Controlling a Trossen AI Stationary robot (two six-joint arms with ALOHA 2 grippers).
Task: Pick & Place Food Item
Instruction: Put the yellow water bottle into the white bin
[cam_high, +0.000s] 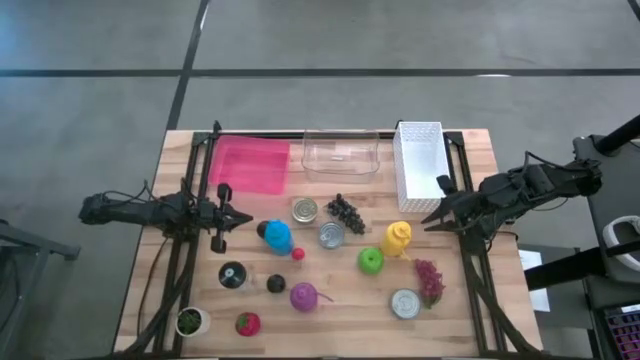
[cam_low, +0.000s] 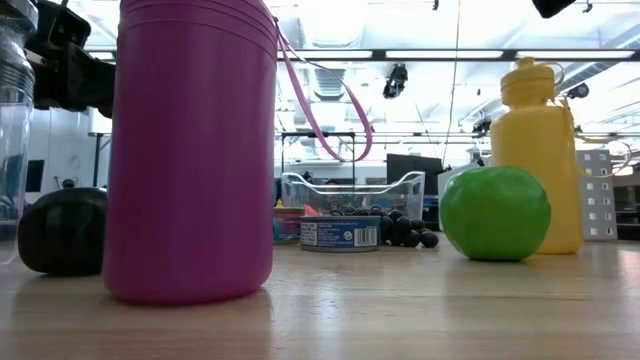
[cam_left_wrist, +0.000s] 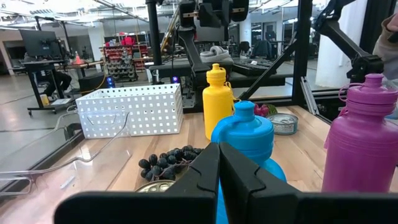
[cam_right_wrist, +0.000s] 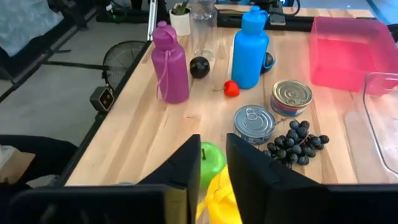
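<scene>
Left gripper (cam_high: 222, 215) rests with fingers together, left of the blue bottle (cam_high: 278, 237). Right gripper (cam_high: 437, 206), fingers slightly apart, hovers empty by the white basket (cam_high: 419, 166).

The middle of the table (cam_high: 170, 240) is crowded: blue bottle (cam_high: 278, 237), two cans (cam_high: 305, 210) (cam_high: 331, 234), black grapes (cam_high: 345, 211), yellow bottle (cam_high: 396, 238) and green apple (cam_high: 370, 260) stand close together. Bare wood lies along the left edge beside the pink tray (cam_high: 248, 164). A narrow lane runs between the white basket (cam_high: 419, 163) and the clear bin (cam_high: 341, 153).
</scene>
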